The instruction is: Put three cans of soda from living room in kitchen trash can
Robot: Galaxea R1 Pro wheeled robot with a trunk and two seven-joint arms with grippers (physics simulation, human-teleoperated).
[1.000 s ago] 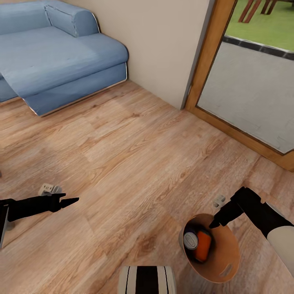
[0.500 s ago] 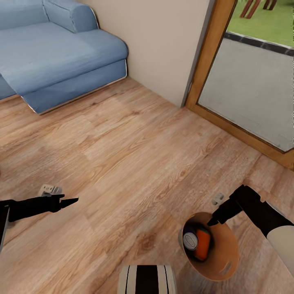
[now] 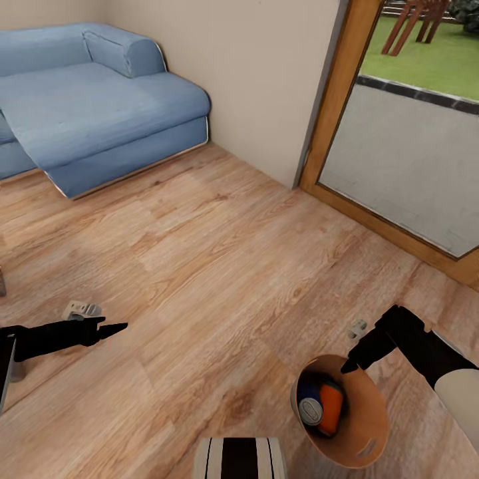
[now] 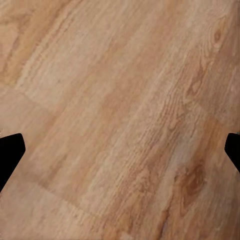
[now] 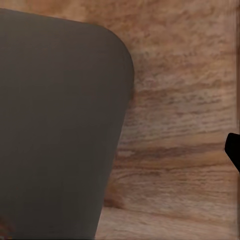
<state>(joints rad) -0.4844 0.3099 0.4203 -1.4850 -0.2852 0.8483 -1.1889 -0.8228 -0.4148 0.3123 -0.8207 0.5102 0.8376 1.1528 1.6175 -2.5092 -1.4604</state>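
1. Cans: an orange can (image 3: 330,407) and a blue can (image 3: 310,399) lie inside the tash can (image 3: 362,422), below the open right gripper (image 3: 348,364) at its rim.
2. Left gripper (image 3: 114,328) fingers are spread apart over bare wood floor (image 3: 219,266), holding nothing.

Blue sofa (image 3: 100,113); tan wood-grain floor (image 3: 219,266); trash can (image 3: 366,419) brown inside; orange can (image 3: 330,407); blue can (image 3: 310,399), silvery top.

Black arms ending in pointed black gripper (image 3: 110,328) fingers; right forearm white.
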